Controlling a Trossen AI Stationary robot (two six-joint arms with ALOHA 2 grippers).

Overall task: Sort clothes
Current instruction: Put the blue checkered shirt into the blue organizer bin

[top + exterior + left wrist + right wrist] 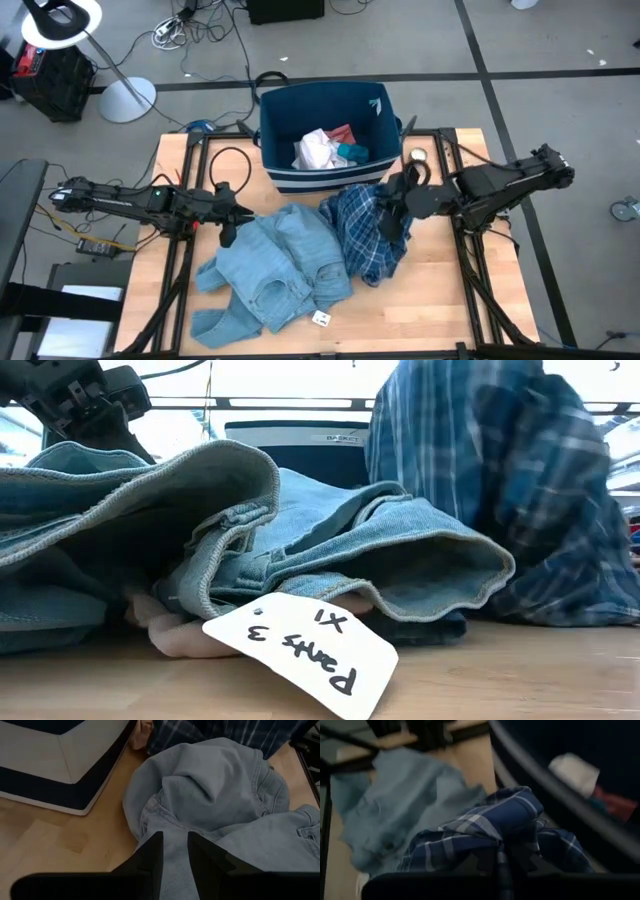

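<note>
The right gripper (393,205) is clamped on a bunched fold of the navy-white plaid shirt (367,232); in the right wrist view the cloth gathers tightly where its fingers meet, and the low view shows the shirt hanging up off the wood, so it appears partly lifted. It sits near the middle of the tabletop, just in front of the navy fabric bin (275,115) at the far edge. The left gripper (226,222) hangs well above the table at the left side of the light blue denim pile (275,265), its fingers (152,857) only narrowly parted over the fabric with nothing visibly caught between them. The denim lies spread across the middle and near-left part of the tabletop, touching the shirt, with a white tag (300,650) reading "Pants 3" at its near side. Inside the bin a white garment (315,150), a salmon-red piece (343,133) and a teal item (353,152) already lie together. The sort looks roughly half done: three items are binned, the shirt is in hand, and the denim pieces are left on the table.
</note>
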